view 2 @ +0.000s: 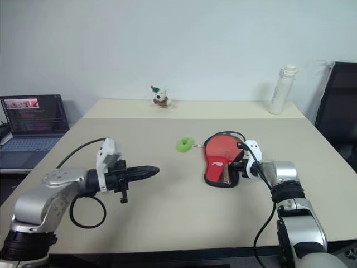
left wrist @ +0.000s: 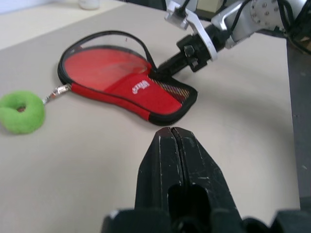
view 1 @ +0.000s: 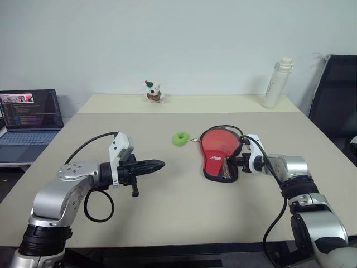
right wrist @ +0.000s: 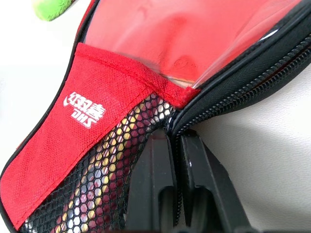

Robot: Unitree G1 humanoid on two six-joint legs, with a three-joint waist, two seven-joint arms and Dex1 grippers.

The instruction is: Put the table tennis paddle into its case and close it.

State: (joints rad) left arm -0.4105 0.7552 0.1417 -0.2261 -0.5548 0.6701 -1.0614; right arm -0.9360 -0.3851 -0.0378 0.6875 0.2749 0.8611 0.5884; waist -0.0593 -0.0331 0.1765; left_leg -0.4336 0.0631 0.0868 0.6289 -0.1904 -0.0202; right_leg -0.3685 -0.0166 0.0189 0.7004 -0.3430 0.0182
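Beige table (view 1: 167,212), right claw (right wrist: 176,138) clenched on case (right wrist: 87,160) zipper rim, left claw (left wrist: 172,138) clenched empty

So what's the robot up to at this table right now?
It is working on the case, which lies on the table with its zipper rim still gaping along one side. The right gripper is shut on the rim near the mesh pocket. The left gripper is shut and empty, held above the table apart from the case. A green ring lies beside the case.
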